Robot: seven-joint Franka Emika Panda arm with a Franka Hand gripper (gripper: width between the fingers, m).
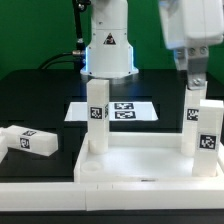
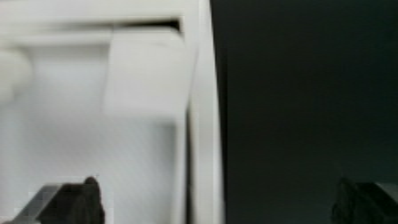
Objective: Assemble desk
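Loose leg (image 1: 27, 141) lies flat on the counter (image 1: 40, 95), well off to the exterior view's left of the claw (image 1: 196, 83), long axis running across the view, tag facing up. Next, the desk top (image 1: 140, 165) sits rim-up below the claw, its long side across the view, with one leg (image 1: 97, 118) upright in the far left corner. Behind it, the marker board (image 1: 125, 110) lies flat. Now the claw: released, jaws wide, holding nothing, hovering just above the upright right-hand leg (image 1: 204, 135). That leg points straight up, though I cannot tell whether it is fully seated. Risk here: dropping off-centre, a finger (image 2: 71, 205) could clip the leg's top and tip or unseat it.
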